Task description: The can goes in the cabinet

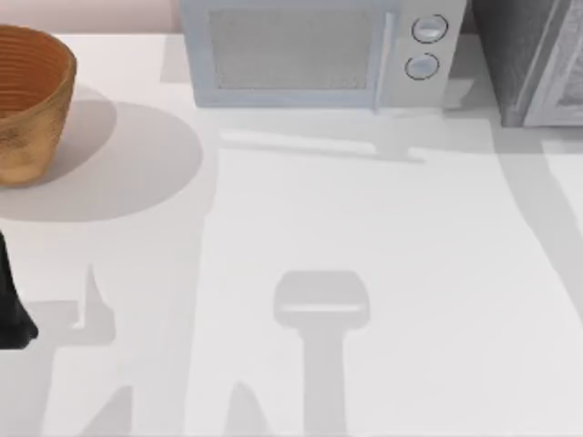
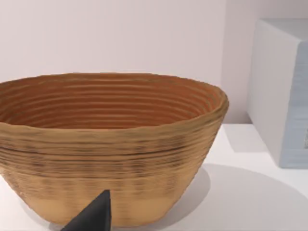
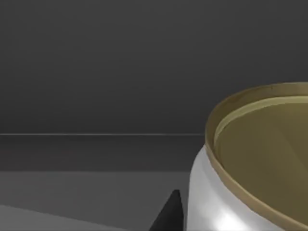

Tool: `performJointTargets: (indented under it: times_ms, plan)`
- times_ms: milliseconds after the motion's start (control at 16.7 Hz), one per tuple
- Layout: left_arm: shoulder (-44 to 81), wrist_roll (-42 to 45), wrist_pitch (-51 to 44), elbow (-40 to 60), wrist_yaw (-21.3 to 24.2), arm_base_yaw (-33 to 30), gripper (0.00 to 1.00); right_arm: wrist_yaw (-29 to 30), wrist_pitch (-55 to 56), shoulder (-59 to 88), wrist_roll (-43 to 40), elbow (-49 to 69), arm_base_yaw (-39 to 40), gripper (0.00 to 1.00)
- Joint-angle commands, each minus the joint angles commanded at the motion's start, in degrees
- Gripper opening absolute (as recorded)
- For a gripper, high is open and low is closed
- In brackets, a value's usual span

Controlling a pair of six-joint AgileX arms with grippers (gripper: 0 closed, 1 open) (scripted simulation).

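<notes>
Our right wrist view shows the small cylindrical can with the dull gold top [image 3: 250, 163] right at our right gripper, one dark fingertip [image 3: 168, 214] beside its white wall and dark grey interior surfaces behind, so we judge it inside or at the mouth of the dark grey speckled cabinet [image 1: 528, 55] at one o'clock on the table; we cannot tell whether the fingers clamp it. Releasing off a level floor could tip it. The left wrist view shows the woven brown basket's [image 2: 110, 144] ribbed inside, our left arm [image 1: 11, 300] parked at nine o'clock.
</notes>
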Motion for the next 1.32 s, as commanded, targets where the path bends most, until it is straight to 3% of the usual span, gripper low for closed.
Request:
performJointTargets:
  times_ms: [300, 840, 1320]
  plan:
    - [0.0, 0.0, 0.0, 0.0, 0.0, 0.0, 1.0, -0.8, -3.9, 10.9, -0.1, 12.5, -1.0, 0.0]
    - [0.0, 0.0, 0.0, 0.0, 0.0, 0.0, 1.0, -3.4, -12.9, 37.9, -0.1, 51.6, -4.1, 0.0]
    - [0.0, 0.0, 0.0, 0.0, 0.0, 0.0, 1.0, -4.1, -14.6, 42.9, -0.1, 57.8, -4.8, 0.0]
